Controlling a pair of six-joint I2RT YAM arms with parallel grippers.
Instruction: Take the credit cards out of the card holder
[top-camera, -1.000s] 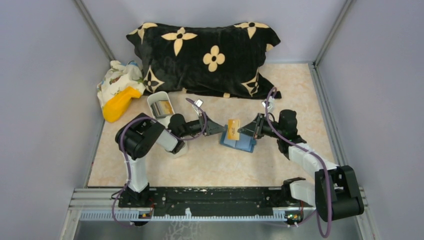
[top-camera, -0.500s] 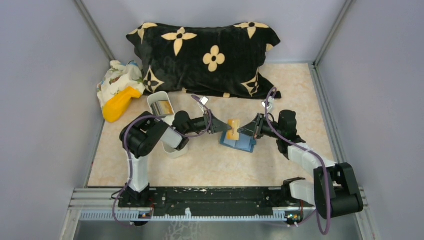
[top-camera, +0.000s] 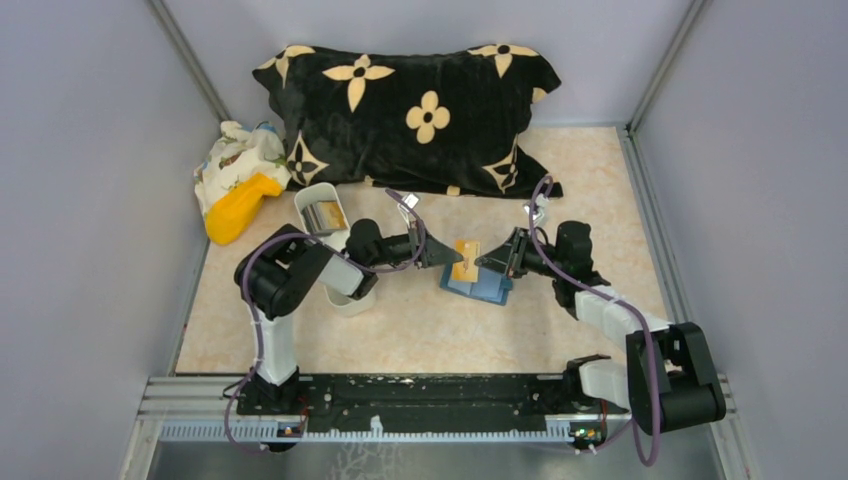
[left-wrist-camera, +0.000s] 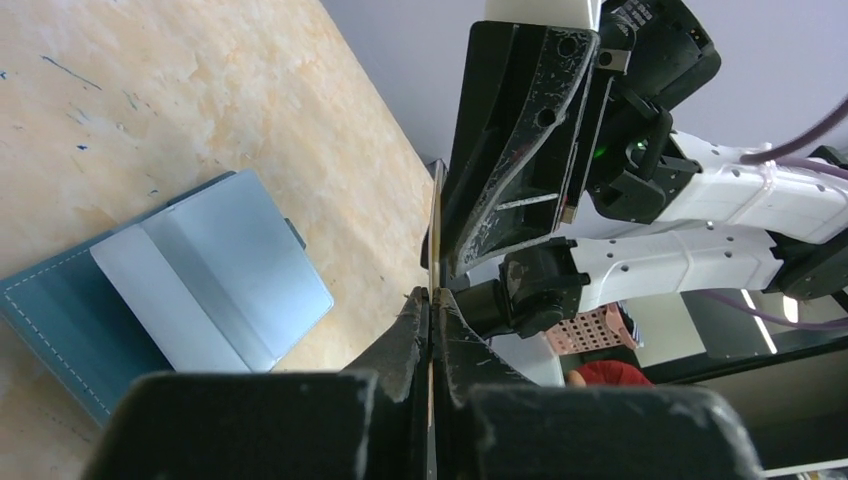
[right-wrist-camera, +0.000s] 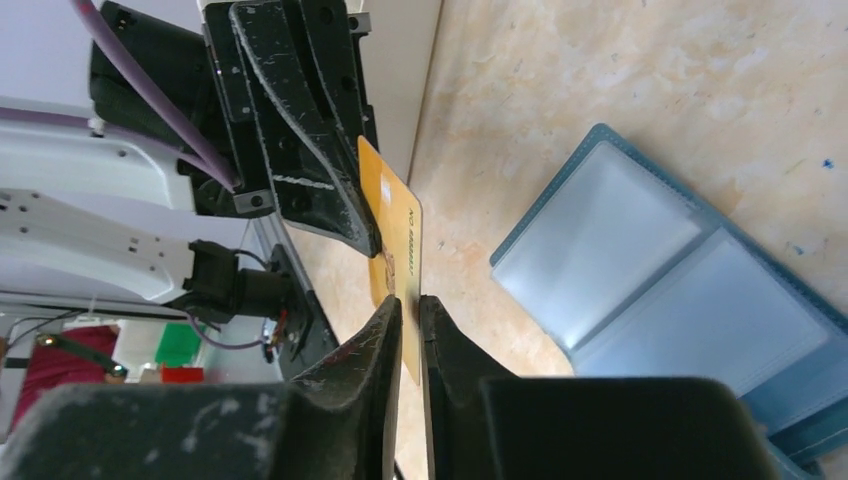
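Gold credit card (right-wrist-camera: 392, 235) is newly clamped by the left tool (left-wrist-camera: 432, 300); right tool (right-wrist-camera: 410, 305) flanks it, grip unclear: probably handover.

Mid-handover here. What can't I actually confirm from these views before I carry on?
Right wrist view: whether the right fingers pinch the gold card or just flank it; the gap is too slim.
Both wrist views: whether any cards sit in the card holder; its clear sleeves glare.
Top view: what lies in the white tray; too small.
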